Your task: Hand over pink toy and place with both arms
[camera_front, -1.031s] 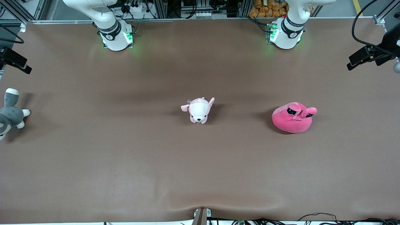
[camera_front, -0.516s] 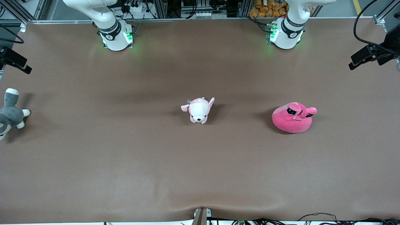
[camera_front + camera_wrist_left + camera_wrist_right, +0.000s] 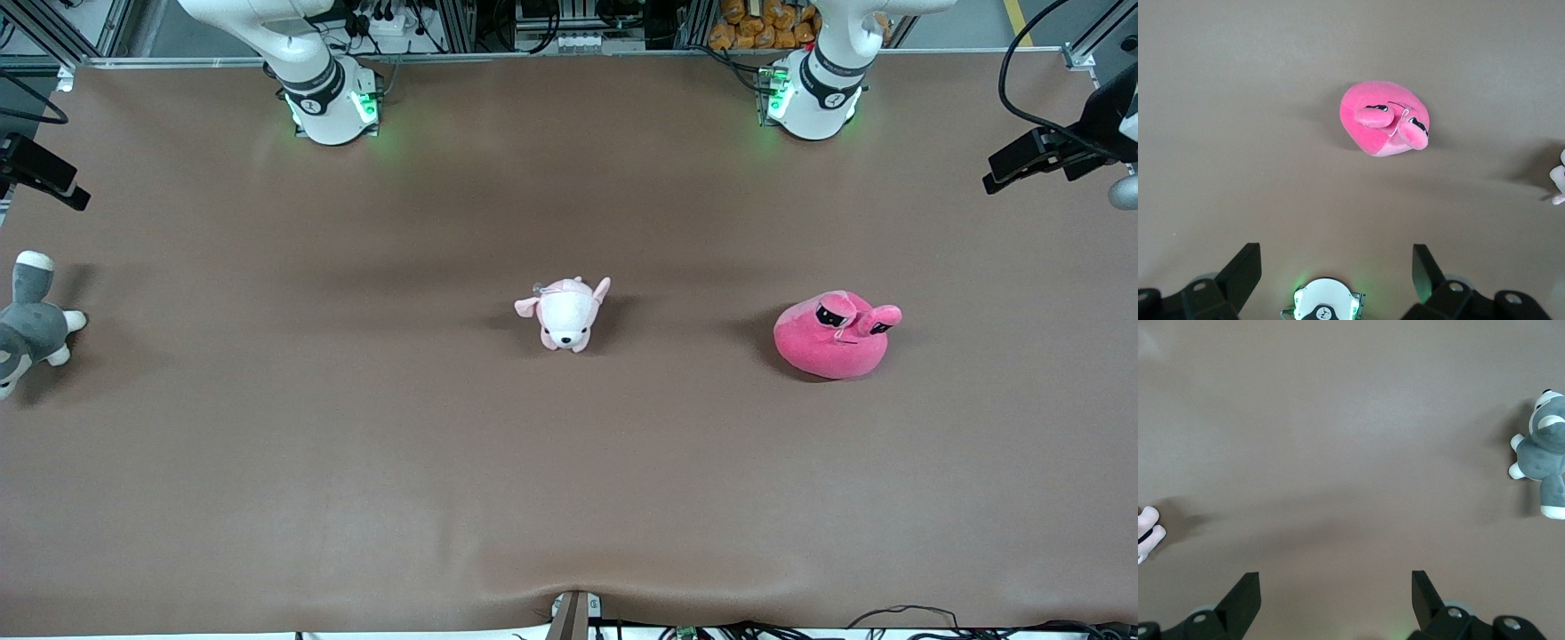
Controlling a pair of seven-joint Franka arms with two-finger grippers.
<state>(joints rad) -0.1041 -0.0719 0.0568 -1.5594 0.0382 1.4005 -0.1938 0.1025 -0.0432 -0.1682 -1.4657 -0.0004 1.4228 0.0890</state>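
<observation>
Pink toy (image 3: 832,335) sits on table (image 3: 356,462), toward left arm's end, untouched. Left gripper (image 3: 1337,273) high over table, fingers spread wide, empty. Right gripper (image 3: 1336,595) same: wide, empty, waiting. Risk: pinch on stalk eyes only, soft plush slips at handover; puppy plush (image 3: 566,315) wrong pick.

No readable text, label, brand, number or sign appeared anywhere in the three views. Small dark marks showed on the black collars of the right arm's base (image 3: 311,105) and the left arm's base (image 3: 829,100), but neither could be read.
</observation>
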